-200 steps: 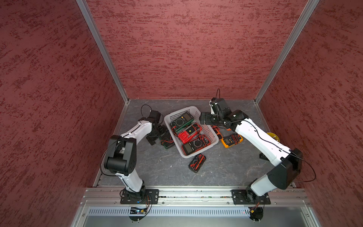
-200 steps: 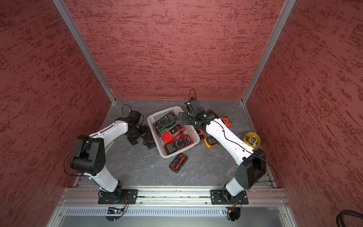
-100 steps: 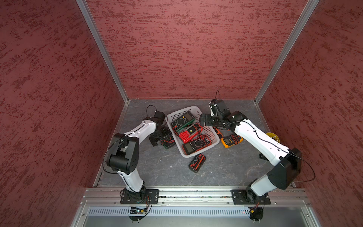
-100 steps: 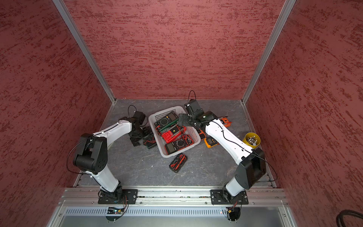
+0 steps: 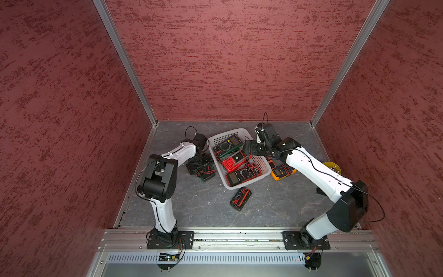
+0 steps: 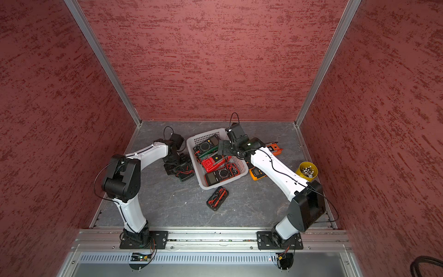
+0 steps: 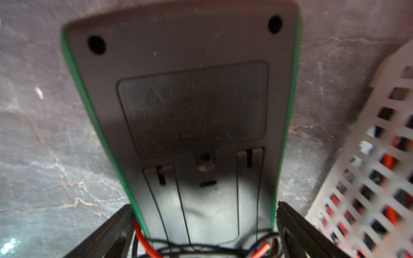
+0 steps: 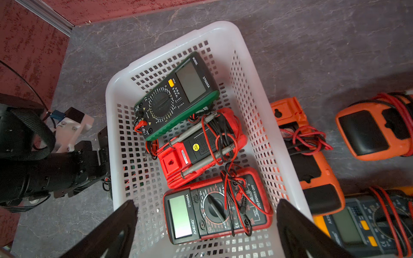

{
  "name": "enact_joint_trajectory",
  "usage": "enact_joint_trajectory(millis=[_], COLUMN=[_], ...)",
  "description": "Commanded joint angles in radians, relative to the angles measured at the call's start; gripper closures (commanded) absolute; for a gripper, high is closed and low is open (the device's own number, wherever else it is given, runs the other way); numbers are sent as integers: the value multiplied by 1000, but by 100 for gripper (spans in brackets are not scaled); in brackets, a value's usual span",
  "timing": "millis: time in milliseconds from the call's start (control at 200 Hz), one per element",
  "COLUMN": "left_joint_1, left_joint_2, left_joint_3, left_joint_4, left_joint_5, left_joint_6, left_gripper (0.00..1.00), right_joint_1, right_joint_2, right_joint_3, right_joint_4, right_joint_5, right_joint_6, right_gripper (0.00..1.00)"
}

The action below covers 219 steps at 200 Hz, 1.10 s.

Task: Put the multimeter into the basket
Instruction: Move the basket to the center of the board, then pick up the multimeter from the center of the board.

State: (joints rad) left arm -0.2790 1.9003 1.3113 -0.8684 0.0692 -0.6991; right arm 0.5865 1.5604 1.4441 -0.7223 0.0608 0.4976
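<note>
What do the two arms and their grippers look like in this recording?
Both match. The left arm and right arm have smooth white links, bulky black joint housings and black wrists. A thin black cable runs along each and loops above the wrist. The left gripper and right gripper have black wedge-shaped fingers.

white basket (image 5: 240,186) on grey floor (image 5: 275,203) | inside: green meter (image 5: 226,145), red meter (image 5: 233,163), red-black meter (image 5: 243,174) | left gripper (image 5: 199,166) low over dark meter (image 5: 206,174) just beside basket | right gripper (image 5: 249,150) above basket's edge | black meter (image 5: 240,196) on floor near basket | orange meter (image 5: 282,171) beside basket
</note>
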Motion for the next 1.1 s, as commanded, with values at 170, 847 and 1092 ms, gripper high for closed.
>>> enact_joint_trajectory(millis=[170, 847, 1092], left_joint_1=[-7, 103, 104], left_joint_2=[76, 95, 47], left_joint_3=[41, 14, 23], left_joint_4=[-67, -1, -4], left_joint_5=[-122, -120, -178], left_joint_6=[67, 229, 263], left_gripper=[0, 45, 84], right_joint_1=[4, 3, 3], right_joint_2=[-23, 12, -5], right_joint_3=[4, 92, 96], right_joint_4=[34, -51, -67], right_joint_5=[-13, 29, 69], right_joint_6=[9, -16, -16], right_gripper=[1, 1, 1])
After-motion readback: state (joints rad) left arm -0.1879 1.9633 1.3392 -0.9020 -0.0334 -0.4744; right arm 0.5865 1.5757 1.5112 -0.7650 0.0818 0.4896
